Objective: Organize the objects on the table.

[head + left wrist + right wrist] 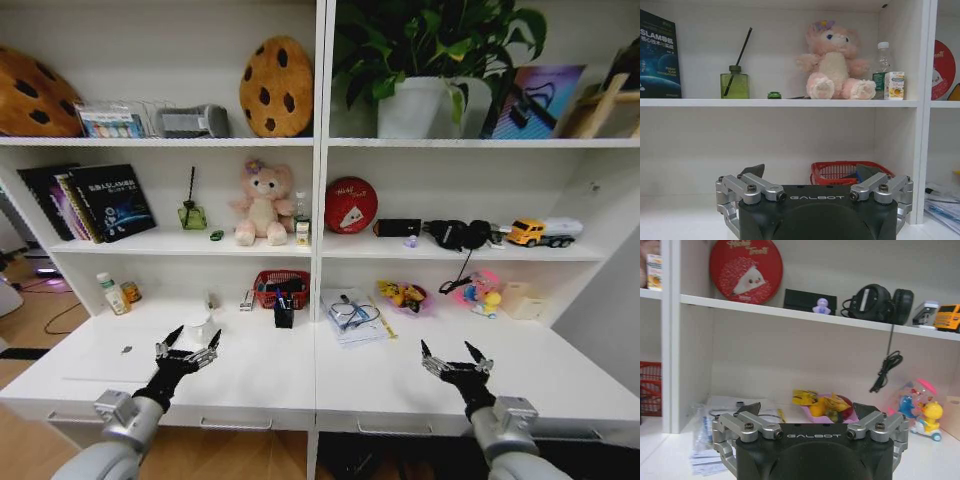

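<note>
- Far L of table (80, 375): thin silver laptop (110, 358) lying flat & closed on the white top, logo up, well apart from the R arm. Two small bottles (115, 294) standing behind it by the wall.
- L gripper (187, 347) hovering well above the desk near the laptop's R edge, fingers spread apart, holding nothing; white mug (200, 325) sitting just beyond its tips.
- Mid: red mesh basket (281, 287) at the back w/ a small dark box (284, 312) in front; stack of papers (352, 316) lying R of the shelf divider.
- R gripper (453, 360) hanging over bare desk on the R half, fingers also wide apart, empty.
- Back R: pink tray of toys (405, 295) & a duck toy (480, 291).
- Green oblong item & pens: the first on the shelf above, the pens in the small dark box.
- Risks, as I judge them: L fingers reaching fwd could be clipping the mug and tipping it; laptop is thin & flat, so fingers may be sliding over the edge w/o getting under; papers may be slipping if the R arm sweeps in.
</note>
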